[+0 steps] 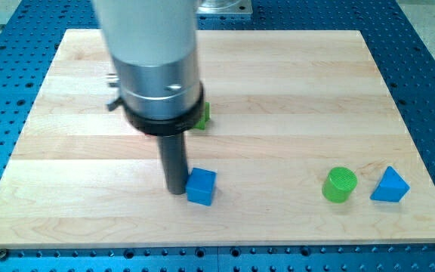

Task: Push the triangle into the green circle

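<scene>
Nearest the view's bottom, my tip (pixel 175 189) rests on the wooden tabletop (pixel 278 91) just at the left side of the blue cube (pixel 201 187), touching or nearly touching it, while well apart toward the view's right the green circle (pixel 340 184) stands just beside the blue triangle (pixel 390 185), which lies on its right with a narrow gap between them. The tool is a plain rod with nothing that opens or closes and it grips nothing. Farther up, another green block (pixel 202 115) peeks out from behind the arm's wide body, its shape hidden.
</scene>
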Available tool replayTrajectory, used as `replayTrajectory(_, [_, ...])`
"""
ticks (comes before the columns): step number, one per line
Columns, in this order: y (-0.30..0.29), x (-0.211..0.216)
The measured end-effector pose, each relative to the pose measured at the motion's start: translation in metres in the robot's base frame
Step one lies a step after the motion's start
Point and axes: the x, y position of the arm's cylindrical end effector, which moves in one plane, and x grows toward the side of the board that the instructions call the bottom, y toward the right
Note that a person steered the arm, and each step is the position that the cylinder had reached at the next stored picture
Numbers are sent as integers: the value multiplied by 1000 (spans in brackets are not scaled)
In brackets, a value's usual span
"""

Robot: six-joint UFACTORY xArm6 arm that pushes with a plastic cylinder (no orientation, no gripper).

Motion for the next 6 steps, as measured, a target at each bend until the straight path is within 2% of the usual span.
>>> replayTrajectory(1, [9, -55])
replayTrajectory(2, [73, -83])
replayTrajectory(3, [169, -86])
replayTrajectory(5, [353, -40])
replayTrajectory(6, [368, 15])
